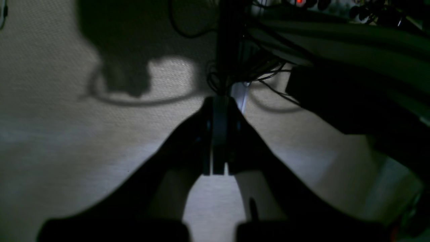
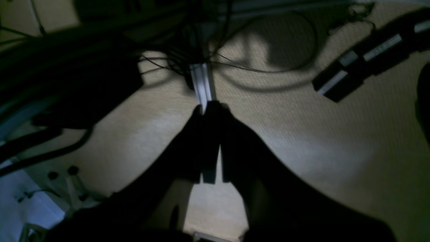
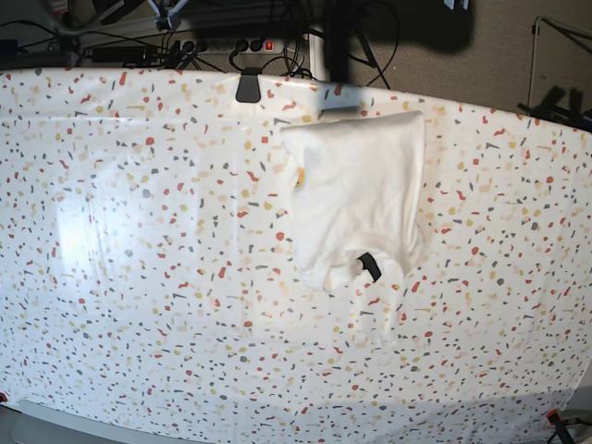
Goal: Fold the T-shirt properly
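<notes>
Speckled table fills the base view; neither arm reaches over it. Both wrist views look down at carpet: left gripper and right gripper are pressed together, empty. Farther back lies the T-shirt, folded compactly, its black tag showing; little apparently remains.

left claw: fingers pressed together, nothing between them, tips pointing away from the wrist camera over carpeted floor. right claw: fingers likewise closed and empty, same pose. neither arm appears in the base view.
</notes>
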Controlling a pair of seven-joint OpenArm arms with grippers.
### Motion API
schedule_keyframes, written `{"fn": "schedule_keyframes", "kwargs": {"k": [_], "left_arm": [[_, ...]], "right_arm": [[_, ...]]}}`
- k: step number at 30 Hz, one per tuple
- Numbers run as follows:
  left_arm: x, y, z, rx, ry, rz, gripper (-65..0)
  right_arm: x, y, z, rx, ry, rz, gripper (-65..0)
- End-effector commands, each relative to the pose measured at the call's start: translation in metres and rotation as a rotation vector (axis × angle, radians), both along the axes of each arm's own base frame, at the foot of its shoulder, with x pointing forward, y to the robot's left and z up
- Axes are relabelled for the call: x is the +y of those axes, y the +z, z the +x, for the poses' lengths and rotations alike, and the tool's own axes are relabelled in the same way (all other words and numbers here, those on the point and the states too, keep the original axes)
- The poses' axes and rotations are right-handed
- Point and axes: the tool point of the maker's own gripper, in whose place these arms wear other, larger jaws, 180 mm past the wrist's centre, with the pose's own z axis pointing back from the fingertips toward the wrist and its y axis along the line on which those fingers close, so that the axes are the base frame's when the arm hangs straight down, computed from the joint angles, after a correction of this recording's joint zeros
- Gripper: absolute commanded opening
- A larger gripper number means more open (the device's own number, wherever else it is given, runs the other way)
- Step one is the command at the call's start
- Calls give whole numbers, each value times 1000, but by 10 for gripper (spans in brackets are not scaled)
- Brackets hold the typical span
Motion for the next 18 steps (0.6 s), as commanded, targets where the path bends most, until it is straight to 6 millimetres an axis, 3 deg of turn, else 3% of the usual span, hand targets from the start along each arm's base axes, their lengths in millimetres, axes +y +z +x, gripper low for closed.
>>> {"fn": "schedule_keyframes", "kwargs": {"k": [1, 7, 12, 18], "left_arm": [[-4, 0, 0, 0, 2, -12, -650], [-11, -14, 10, 118, 12, 47, -650], [-9, -19, 5, 160, 23, 62, -650], [-9, -22, -2, 188, 35, 60, -650]], "right_arm": [[-6, 0, 5, -16, 1, -2, -650], [-15, -13, 12, 46, -6, -85, -650], [3, -20, 13, 90, -11, -57, -650], [11, -22, 16, 98, 34, -43, -650]]}}
